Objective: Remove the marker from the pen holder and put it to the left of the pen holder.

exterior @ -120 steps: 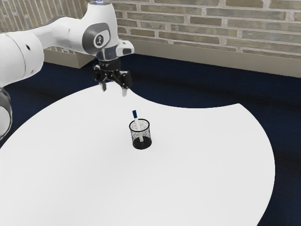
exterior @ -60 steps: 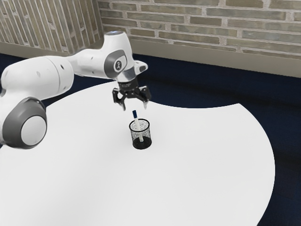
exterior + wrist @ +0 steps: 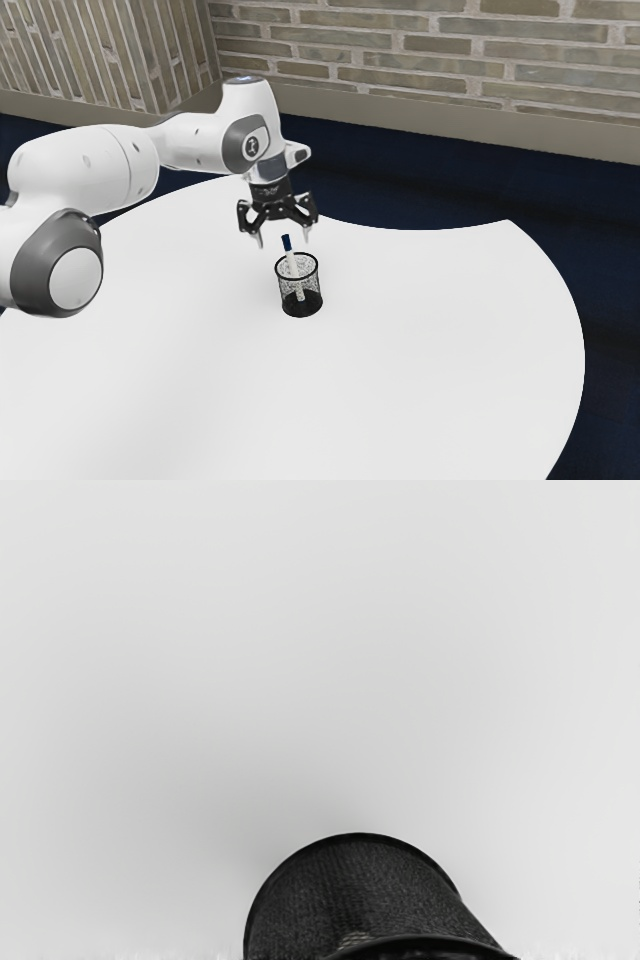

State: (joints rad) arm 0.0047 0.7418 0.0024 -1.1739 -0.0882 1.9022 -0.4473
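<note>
While one white arm reaches in from the exterior view's left, its single black gripper points down above the table's one pen holder. Count: one marker, one pen holder, one white table, two fingers on the gripper. Marker: slim and straight, white barrel, dark blue cap at the upper end. Position of marker: inside the pen holder, cap up, tilted, its top leaning toward the exterior view's left; the capped end and part of the barrel rise above the rim, and the lower barrel is visible through the mesh down near the base. Pen holder: upright on the table, round, black mesh wall, black rim, solid-looking dark base. Jaws: open, standing well apart, with a gap on each side of the cap as seen in the exterior view; grip on marker, none. Whether the cap lies truly between the fingertips in depth, I cannot tell. Wrist view: the pen holder's dark curved rim and mesh, seen against the pale tabletop. Surroundings: dark blue floor beyond the table's curved edge, then a brick wall with a plain beige band along its foot.
</note>
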